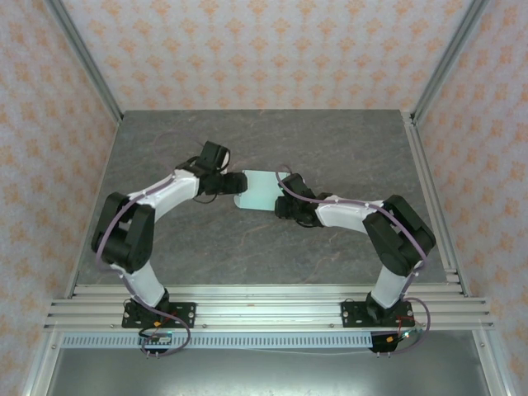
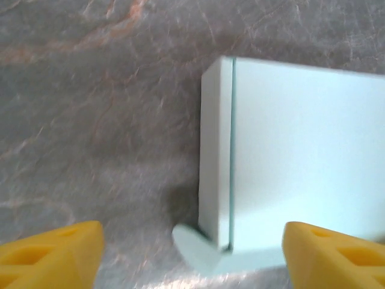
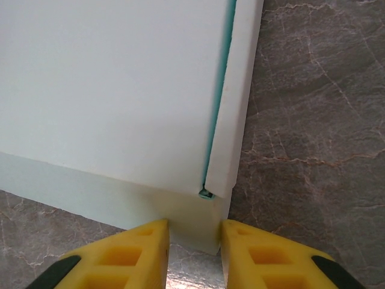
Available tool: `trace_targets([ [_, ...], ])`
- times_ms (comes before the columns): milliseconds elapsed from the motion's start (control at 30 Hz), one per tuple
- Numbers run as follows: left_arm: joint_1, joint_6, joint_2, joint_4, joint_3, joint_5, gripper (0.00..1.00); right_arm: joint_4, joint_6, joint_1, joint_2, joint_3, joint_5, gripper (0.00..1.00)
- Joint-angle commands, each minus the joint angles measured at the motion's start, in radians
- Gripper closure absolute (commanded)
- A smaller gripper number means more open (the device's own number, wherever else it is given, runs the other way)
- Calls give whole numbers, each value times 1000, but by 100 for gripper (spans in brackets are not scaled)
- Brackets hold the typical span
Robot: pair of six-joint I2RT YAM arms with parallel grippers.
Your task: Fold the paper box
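Note:
The paper box (image 1: 260, 190) is a pale mint-green shallow rectangle lying mid-table between my two grippers. My left gripper (image 1: 233, 185) is at its left end, and in the left wrist view it (image 2: 192, 262) stands wide open, one yellow finger (image 2: 51, 256) on each side of the box's (image 2: 301, 150) corner. A rounded tab (image 2: 201, 250) sticks out flat there. My right gripper (image 1: 280, 204) is at the box's near right corner. Its fingers (image 3: 123, 256) stand a narrow gap apart around (image 3: 194, 244), in front of the box's side wall (image 3: 192, 217), not clamping it.
The grey marbled table (image 1: 346, 148) has free room all round the box. Metal frame rails (image 1: 437, 214) run along its right and near edges. Patterned walls enclose the back and sides.

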Motion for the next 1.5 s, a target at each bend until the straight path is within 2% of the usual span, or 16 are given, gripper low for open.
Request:
trace_targets([
  [0,-2,6,-76,72,-120,25,13,-36,-1,-1,-16,14,3,71],
  [200,-2,66,-142,295,-273,140,0,-43,-6,-1,-13,28,-3,71],
  [400,-2,108,-92,442,-295,219,0,-50,-10,-1,-6,39,-3,71],
  [567,-9,122,-37,451,-270,238,0,-53,-10,-1,0,46,-3,71],
  [933,-50,131,6,398,-226,191,0,-60,-14,-1,11,59,1,71],
  [1133,-69,154,13,361,-200,169,8,-57,-16,-2,19,57,3,71],
  [1467,-73,166,25,302,-180,126,8,-48,-14,-2,25,62,-8,71],
])
